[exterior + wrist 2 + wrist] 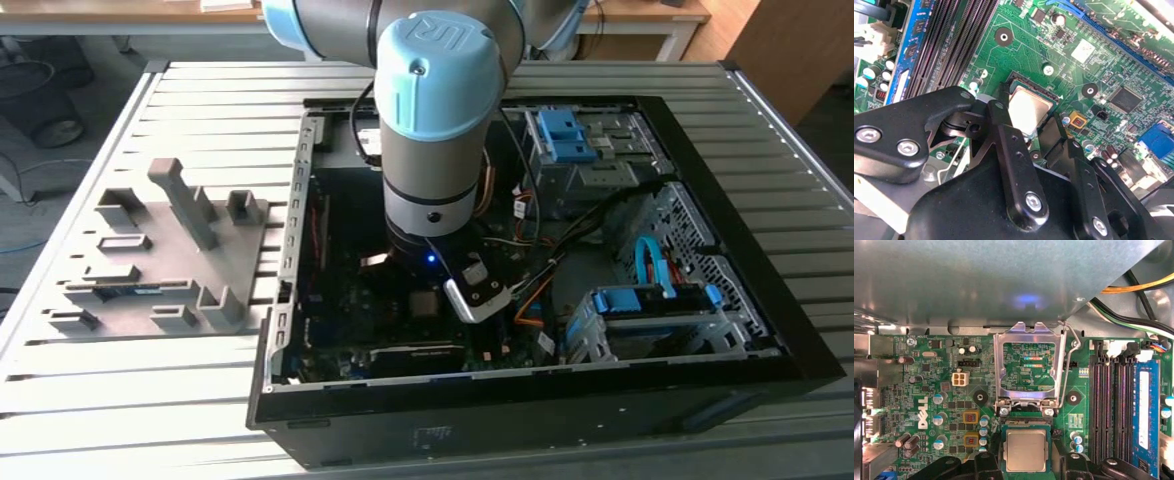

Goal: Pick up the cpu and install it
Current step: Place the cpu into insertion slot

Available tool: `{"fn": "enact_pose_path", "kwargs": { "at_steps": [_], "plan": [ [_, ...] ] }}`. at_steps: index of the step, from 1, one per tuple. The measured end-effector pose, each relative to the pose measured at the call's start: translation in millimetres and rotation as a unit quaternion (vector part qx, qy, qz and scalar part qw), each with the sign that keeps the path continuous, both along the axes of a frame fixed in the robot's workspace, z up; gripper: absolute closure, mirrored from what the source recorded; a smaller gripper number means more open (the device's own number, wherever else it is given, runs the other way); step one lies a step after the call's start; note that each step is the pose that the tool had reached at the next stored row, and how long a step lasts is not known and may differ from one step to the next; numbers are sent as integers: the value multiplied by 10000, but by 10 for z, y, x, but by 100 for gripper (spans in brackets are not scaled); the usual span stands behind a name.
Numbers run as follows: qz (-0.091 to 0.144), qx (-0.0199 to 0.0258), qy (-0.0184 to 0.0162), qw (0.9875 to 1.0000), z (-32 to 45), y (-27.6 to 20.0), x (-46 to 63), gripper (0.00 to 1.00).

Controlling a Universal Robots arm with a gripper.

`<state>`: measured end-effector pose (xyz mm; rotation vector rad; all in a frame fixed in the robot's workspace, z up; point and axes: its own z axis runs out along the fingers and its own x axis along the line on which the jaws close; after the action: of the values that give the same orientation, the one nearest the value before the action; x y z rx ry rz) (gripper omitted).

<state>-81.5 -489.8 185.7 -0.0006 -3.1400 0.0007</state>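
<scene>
In the exterior view, the robot arm [430, 150] reaches straight down from the top centre of the frame into an open computer case [747, 345] lying on a slatted table [200, 90]. Its wrist is low over the motherboard in the middle of the case. A grey parts fixture [160, 260] lies on the table at the exterior view's left, apart from the case.

In the second wrist view, the gripper [1026, 116] is down at the processor socket. The cpu [1029, 106] shows its silvery top between the two black jaws. Whether they press on its edges or stand just clear, I cannot tell. Dark memory slots [954, 45] run beside the socket.

In the first wrist view, the cpu [1026, 450] lies square within the socket's dark border on the green motherboard [929, 370]. The metal load plate [1026, 365] stands raised beyond it, with its wire lever [1070, 370] alongside. A blue memory module [1145, 415] sits in the outermost slot.
</scene>
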Motion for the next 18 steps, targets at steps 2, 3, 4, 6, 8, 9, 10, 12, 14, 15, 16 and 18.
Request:
{"fn": "enact_pose_path", "kwargs": {
  "at_steps": [2,3,4,6,8,9,10,12,14,15,16,18],
  "plan": [
    [0,0,0,10000,0,0,0,53],
    [0,0,0,10000,0,-1,0,53],
    [0,0,0,10000,0,-1,0,53],
    [0,-2,0,10000,0,-2,0,53],
    [-1,0,1,10000,-1,-2,-1,52],
    [-1,1,0,10000,-1,-2,-1,46],
    [-1,1,0,10000,-1,-2,0,46],
    [0,0,-1,10000,0,-2,0,46],
    [0,0,0,10000,0,-2,1,46],
    [0,0,0,10000,3,-2,3,46],
    [1,-3,1,10000,5,-3,8,46],
    [0,-4,9,10000,11,-3,24,46]
  ]
}}
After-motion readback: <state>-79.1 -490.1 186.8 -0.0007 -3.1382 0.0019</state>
